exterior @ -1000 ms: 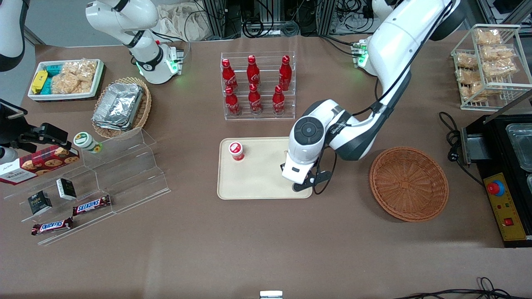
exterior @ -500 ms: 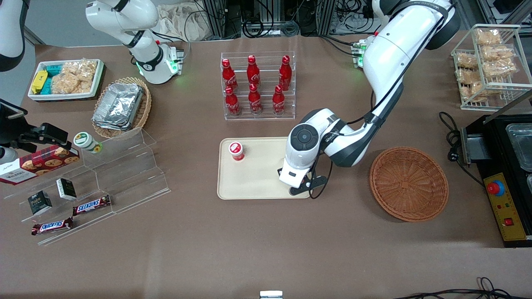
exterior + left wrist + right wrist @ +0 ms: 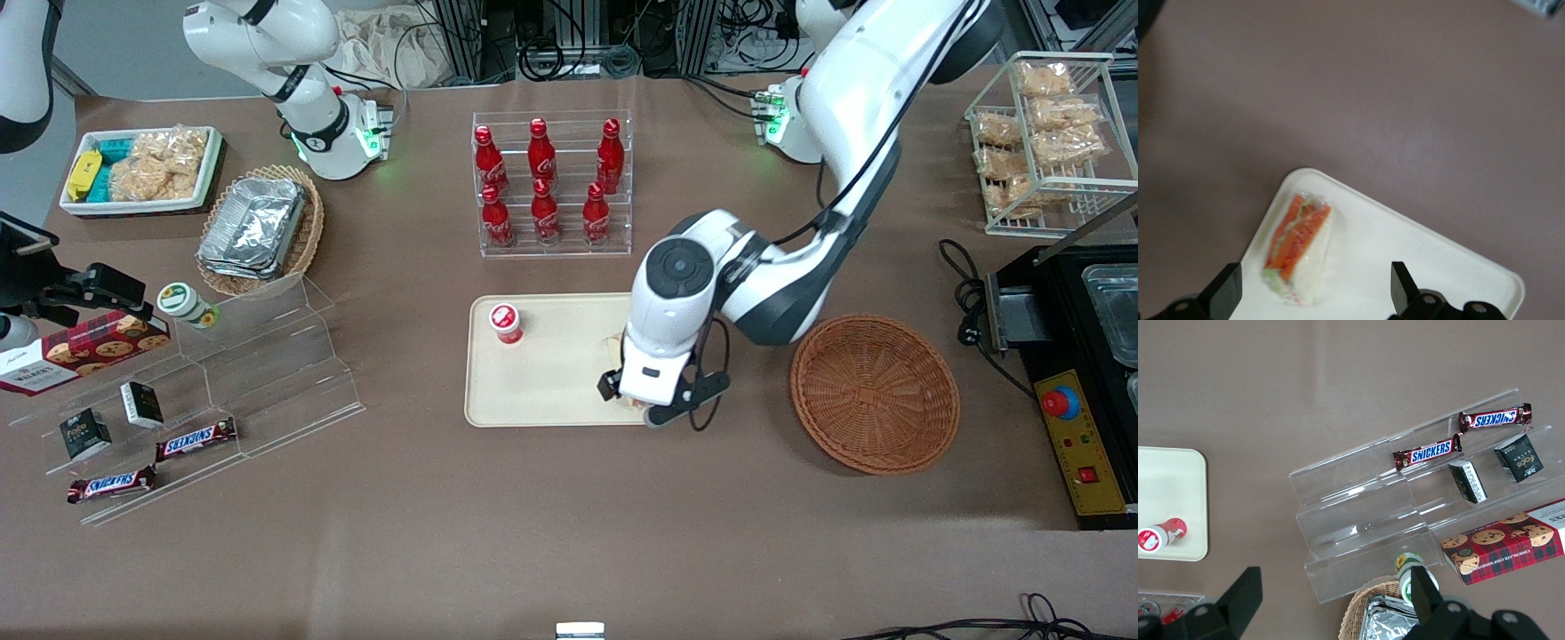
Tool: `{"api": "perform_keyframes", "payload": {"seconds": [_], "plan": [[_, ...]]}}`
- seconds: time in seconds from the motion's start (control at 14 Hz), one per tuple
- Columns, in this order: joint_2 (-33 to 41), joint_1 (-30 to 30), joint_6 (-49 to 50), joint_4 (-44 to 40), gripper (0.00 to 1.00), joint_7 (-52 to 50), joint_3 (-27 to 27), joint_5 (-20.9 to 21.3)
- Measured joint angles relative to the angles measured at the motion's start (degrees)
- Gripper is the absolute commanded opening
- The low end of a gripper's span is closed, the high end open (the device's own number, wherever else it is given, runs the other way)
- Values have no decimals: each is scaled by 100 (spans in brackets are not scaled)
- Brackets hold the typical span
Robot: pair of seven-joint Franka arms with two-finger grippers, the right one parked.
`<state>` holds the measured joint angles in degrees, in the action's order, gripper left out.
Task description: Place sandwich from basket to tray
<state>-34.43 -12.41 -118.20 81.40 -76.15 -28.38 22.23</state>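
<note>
On the flat cream-beige plastic tray (image 3: 551,382) I can see the clear-wrapped sandwich wedge (image 3: 1298,247) lying on its side near one rounded corner. Its orange and green filling faces up along the cut edge. It rests on the tray by itself.

My left arm's gripper (image 3: 1315,293) hangs right above it. The two black fingers (image 3: 1225,290) are spread wide apart, one on each side of the sandwich, and neither one touches it. Nothing is held.

From the front I see the white arm reach in from the working arm's end of the table. It bends down at the elbow and points its wrist straight down over the tray's edge, the edge nearest the round reddish-brown wicker basket (image 3: 875,392). The wrist covers most of the sandwich (image 3: 613,342) in that view; only a small pale bit peeks out beside it.

The basket sits on the brown table just beside the tray, with a gap between them. A small red-capped cup (image 3: 505,323) stands on the tray too, well apart from the sandwich, toward the parked arm's end.
</note>
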Motion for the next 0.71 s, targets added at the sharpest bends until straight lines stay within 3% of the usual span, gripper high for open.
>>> {"api": "perform_keyframes", "payload": {"seconds": [0.43, 0.71], "plan": [[1228, 511, 926, 7, 100, -174, 5, -90], [1558, 1064, 1293, 11, 100, 741, 15, -629]]}}
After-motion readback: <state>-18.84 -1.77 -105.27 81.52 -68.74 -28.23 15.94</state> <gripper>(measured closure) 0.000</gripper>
